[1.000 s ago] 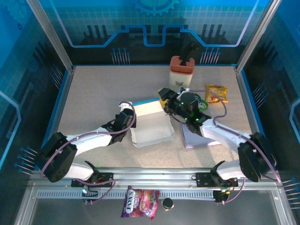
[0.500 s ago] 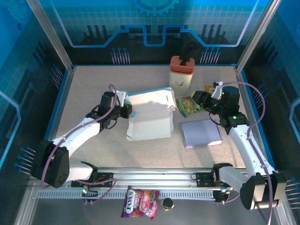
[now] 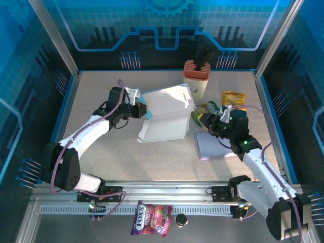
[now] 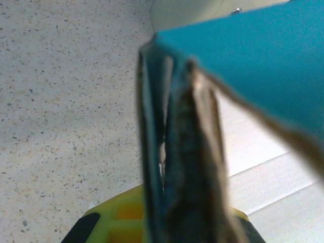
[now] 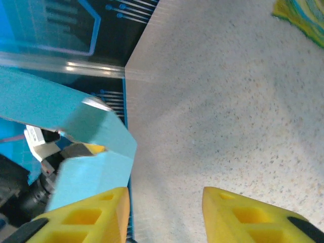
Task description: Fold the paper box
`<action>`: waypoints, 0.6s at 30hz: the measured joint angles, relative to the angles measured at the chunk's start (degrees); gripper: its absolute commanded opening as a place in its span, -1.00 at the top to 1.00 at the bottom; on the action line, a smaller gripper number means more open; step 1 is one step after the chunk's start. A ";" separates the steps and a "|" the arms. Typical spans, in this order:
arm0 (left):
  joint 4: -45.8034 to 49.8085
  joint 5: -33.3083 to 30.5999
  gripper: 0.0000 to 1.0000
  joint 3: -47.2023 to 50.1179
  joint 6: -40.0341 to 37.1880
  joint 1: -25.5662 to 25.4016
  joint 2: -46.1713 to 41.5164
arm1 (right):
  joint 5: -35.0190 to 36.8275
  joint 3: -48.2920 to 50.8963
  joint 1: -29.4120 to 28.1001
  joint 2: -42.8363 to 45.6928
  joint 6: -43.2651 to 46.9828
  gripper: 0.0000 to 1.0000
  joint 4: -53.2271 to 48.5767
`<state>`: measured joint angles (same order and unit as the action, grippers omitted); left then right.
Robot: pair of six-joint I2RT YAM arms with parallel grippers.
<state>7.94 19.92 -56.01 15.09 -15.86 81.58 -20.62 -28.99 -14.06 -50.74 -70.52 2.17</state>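
Note:
The paper box [image 3: 164, 119], white inside and blue outside, stands half raised in the middle of the table, its upper panel tilted up. My left gripper [image 3: 140, 109] is shut on the box's left edge. In the left wrist view the doubled cardboard edge [image 4: 174, 152] runs straight down between the yellow fingers of the left gripper [image 4: 164, 223]. My right gripper [image 3: 203, 121] hovers just right of the box and is open. In the right wrist view the right gripper [image 5: 164, 202] has bare table between its fingers, and the blue box wall [image 5: 76, 142] lies to its left.
An orange and white holder [image 3: 196, 76] stands behind the box. A green snack bag [image 3: 205, 110] and a yellow one [image 3: 233, 98] lie to the right. A lavender pad [image 3: 217, 144] lies under the right arm. A candy bag [image 3: 152, 220] sits below the table's front rail.
The left gripper took the box's left edge and lifted it, so the box now tilts up more. The right arm pulled away to the right, then came back toward the box.

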 measured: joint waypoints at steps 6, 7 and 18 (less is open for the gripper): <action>0.39 0.11 1.00 0.00 2.45 0.00 0.00 | 6.86 3.74 -3.08 -2.73 -13.22 -0.09 10.32; 0.39 0.11 1.00 0.02 2.82 0.00 0.00 | 7.91 3.74 -3.58 -3.26 -15.19 -0.10 12.48; 0.37 0.11 1.00 0.02 4.92 0.00 0.00 | 13.81 3.74 -7.28 -7.91 -24.68 -0.16 23.63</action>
<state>8.32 20.03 -55.99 20.01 -15.86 81.58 -6.81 -25.26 -21.34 -58.65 -95.20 25.80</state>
